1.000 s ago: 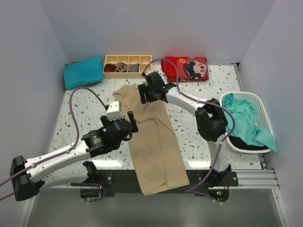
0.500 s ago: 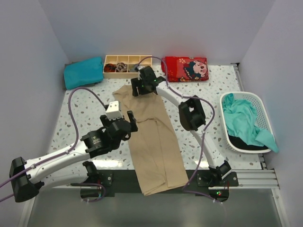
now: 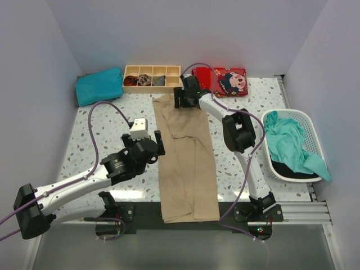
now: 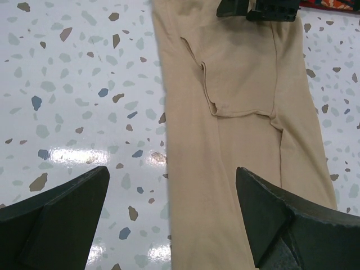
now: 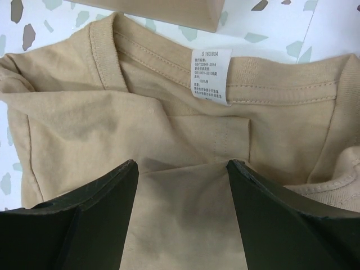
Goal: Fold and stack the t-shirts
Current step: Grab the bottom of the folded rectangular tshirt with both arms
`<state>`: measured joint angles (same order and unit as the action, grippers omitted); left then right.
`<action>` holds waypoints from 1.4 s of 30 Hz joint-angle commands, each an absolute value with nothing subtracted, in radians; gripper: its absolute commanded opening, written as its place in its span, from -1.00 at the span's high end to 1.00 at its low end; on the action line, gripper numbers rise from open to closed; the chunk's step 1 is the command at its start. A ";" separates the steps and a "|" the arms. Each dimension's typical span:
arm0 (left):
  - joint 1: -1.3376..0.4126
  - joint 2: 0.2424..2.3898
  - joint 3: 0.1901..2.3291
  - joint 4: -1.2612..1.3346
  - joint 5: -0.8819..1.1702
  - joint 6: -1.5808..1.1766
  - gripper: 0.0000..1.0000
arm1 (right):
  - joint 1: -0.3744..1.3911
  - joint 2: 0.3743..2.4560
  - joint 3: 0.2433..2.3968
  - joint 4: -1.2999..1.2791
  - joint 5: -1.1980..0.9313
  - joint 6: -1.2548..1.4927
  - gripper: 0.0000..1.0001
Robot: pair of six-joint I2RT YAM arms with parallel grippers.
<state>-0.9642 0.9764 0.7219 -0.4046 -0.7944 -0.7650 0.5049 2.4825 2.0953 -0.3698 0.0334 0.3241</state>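
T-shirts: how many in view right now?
3: tan one laid lengthwise mid-table; folded teal one at the far-left corner; crumpled teal one in the white basket at right. More may hide beneath.

The t-shirt (image 3: 188, 169) lies lengthwise on the bench (image 3: 79, 140), collar end beneath the right fingers (image 5: 84, 225), body just right of the left fingers (image 4: 56, 214).

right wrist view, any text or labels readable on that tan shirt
"S 160/80A", as best it reads: top line of the white sewn-in tag inside the collar of the tan-beige cloth t-shirt.
Tag's lower lines: too small to read.
No other text shows.
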 commanded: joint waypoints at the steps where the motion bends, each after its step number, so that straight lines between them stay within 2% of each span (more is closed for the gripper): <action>1: -0.951 0.997 0.759 -0.335 -0.781 -0.707 -1.00 | 0.497 2.461 2.057 -0.376 -0.032 0.278 -0.40; 8: -0.951 1.057 0.766 -0.269 -0.684 -0.617 -1.00 | 0.503 2.217 1.977 -0.285 -0.158 0.193 -0.41; 12: -0.951 1.072 0.739 -0.206 -0.563 -0.615 -1.00 | 0.505 2.047 1.873 -0.305 -0.078 0.180 -0.42; 15: -0.951 1.091 0.721 -0.199 -0.526 -0.673 -1.00 | 0.503 1.903 1.749 -0.406 0.079 0.219 -0.42; 18: -0.954 1.115 0.719 -0.241 -0.411 -0.670 -0.92 | 0.505 1.720 1.547 -0.482 0.130 0.270 -0.42; 19: -0.957 1.114 0.710 -0.251 -0.396 -0.684 -0.88 | 0.506 1.665 1.394 -0.477 0.124 0.291 -0.42; 20: -0.963 1.094 0.669 -0.258 -0.385 -0.711 -0.87 | 0.506 1.543 1.318 -0.483 0.121 0.314 -0.42; 22: -1.008 1.056 0.617 -0.296 -0.384 -0.759 -0.86 | 0.514 1.433 1.130 -0.511 0.104 0.383 -0.42; 27: -1.162 0.916 0.442 -0.385 -0.396 -0.922 -0.89 | 0.670 1.174 0.879 -0.650 0.135 0.547 -0.41; 32: -1.253 0.900 0.373 -0.419 -0.367 -1.046 -0.89 | 0.892 1.079 0.715 -0.756 0.183 0.742 -0.40; 42: -1.489 0.940 0.384 -0.419 -0.301 -1.202 -0.89 | 1.144 0.939 0.557 -0.834 0.161 1.078 -0.37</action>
